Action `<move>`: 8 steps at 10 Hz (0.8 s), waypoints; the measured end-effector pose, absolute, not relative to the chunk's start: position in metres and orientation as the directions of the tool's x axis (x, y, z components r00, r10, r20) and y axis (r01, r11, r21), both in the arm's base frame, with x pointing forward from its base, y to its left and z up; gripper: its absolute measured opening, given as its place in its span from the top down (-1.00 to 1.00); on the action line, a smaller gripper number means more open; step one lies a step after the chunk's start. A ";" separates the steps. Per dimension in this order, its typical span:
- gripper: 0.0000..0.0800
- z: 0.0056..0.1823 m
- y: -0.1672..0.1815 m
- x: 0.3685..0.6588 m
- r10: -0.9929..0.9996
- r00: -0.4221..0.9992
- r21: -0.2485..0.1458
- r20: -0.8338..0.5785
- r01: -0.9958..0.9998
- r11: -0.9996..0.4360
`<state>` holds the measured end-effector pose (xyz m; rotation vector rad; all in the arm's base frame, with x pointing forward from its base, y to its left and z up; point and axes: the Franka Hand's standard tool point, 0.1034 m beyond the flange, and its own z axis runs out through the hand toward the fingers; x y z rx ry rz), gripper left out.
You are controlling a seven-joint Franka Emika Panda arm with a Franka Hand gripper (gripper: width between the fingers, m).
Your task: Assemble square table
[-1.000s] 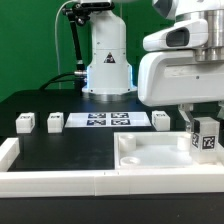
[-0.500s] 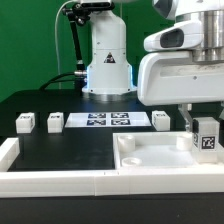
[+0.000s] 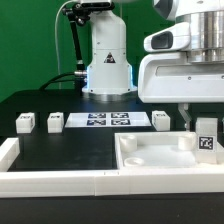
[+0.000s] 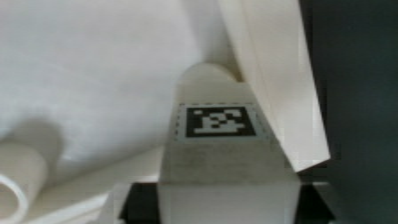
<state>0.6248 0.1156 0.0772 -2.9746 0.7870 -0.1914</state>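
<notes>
The white square panel (image 3: 165, 157) lies rim-up at the front of the exterior view's right. My gripper (image 3: 205, 131) is shut on a white tagged leg (image 3: 207, 138) and holds it upright at the panel's front right corner. In the wrist view the leg (image 4: 221, 140) fills the middle between my dark fingers (image 4: 146, 200), its tip near the panel's rim (image 4: 267, 70). Three other legs stand at the back: two (image 3: 25, 122) (image 3: 55, 122) at the exterior view's left and one (image 3: 161, 119) right of the marker board.
The marker board (image 3: 105, 120) lies flat at the back middle. A long white L-shaped rail (image 3: 50, 180) runs along the front and left edges. The robot base (image 3: 107, 60) stands behind the board.
My gripper and the held leg have stayed in place at the panel's corner. Nothing else has moved.
</notes>
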 end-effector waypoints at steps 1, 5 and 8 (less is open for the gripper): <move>0.27 0.077 0.115 0.625 -0.568 0.817 -0.095 0.096 -0.560 -0.823; 0.27 0.077 0.114 0.623 -0.823 0.566 -0.112 0.045 -0.816 -0.567; 0.27 0.077 0.113 0.622 -0.909 0.417 -0.116 0.007 -0.903 -0.414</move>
